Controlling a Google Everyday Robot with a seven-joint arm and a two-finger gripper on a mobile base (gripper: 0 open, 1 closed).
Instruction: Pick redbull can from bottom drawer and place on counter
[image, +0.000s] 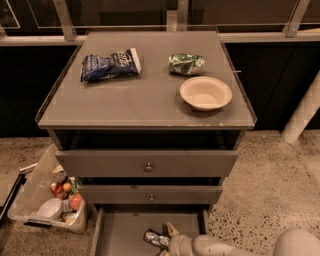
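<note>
The redbull can (153, 238), slim and silver with blue, lies on its side on the grey floor of the open bottom drawer (122, 231), near the middle front. My gripper (167, 241) reaches in from the lower right at the can's right end. It is open, with one tan finger (171, 229) behind the can and the other at the frame's bottom edge. The counter (145, 102) is the broad grey slab on top of the cabinet.
On the counter lie a dark-blue snack bag (110, 63), a green-and-silver can (186, 64) and a beige bowl (205, 92). Two shut drawer fronts with knobs (148, 166) sit above the open drawer. A clear bin of items (45, 205) stands on the floor at left. A white post (302, 112) stands at right.
</note>
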